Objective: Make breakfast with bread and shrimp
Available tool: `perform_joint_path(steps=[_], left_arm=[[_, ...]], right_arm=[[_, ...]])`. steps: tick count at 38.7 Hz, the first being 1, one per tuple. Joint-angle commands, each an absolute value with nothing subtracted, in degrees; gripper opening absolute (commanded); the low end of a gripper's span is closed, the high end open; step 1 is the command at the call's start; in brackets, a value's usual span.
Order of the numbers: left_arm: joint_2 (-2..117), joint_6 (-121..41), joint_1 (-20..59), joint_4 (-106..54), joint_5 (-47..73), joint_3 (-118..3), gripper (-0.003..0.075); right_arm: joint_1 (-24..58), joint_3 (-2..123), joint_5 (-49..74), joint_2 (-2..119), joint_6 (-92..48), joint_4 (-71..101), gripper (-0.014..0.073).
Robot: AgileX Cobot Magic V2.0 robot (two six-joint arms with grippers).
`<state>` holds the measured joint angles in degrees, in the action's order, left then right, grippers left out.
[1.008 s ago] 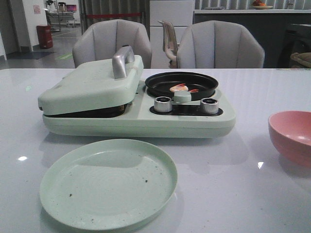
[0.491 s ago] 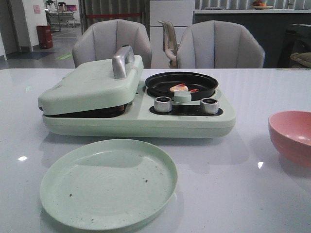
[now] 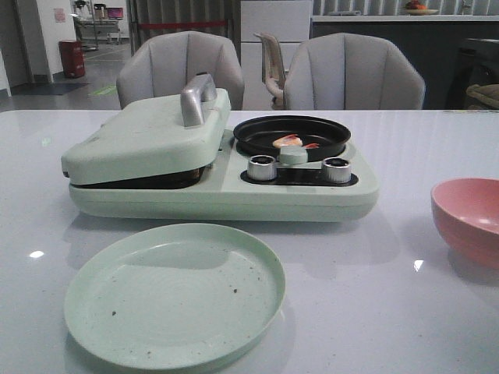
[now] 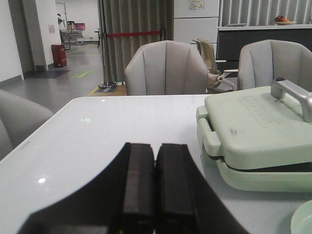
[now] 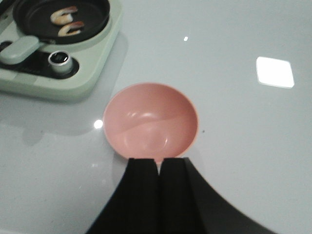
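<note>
Shrimp sitting in pan, likely cooking; my left claw and right claw both pressed together, holding nothing.

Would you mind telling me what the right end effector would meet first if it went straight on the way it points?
Most likely the pink bowl: the shut right end effector points at its near rim, though height above it is unclear.

no visible change, shrimp in place, scene as a second ago
</note>
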<state>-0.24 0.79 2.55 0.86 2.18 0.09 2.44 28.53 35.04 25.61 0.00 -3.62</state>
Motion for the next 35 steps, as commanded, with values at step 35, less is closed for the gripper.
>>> perform_joint_path(steps=[35], left_arm=[[-1.4, 1.2, 2.8, 0.8, -3.0, 0.5, 0.0101]], right_arm=[[-5.0, -0.6, -1.5, -1.9, -1.0, 6.5, 0.0034]])
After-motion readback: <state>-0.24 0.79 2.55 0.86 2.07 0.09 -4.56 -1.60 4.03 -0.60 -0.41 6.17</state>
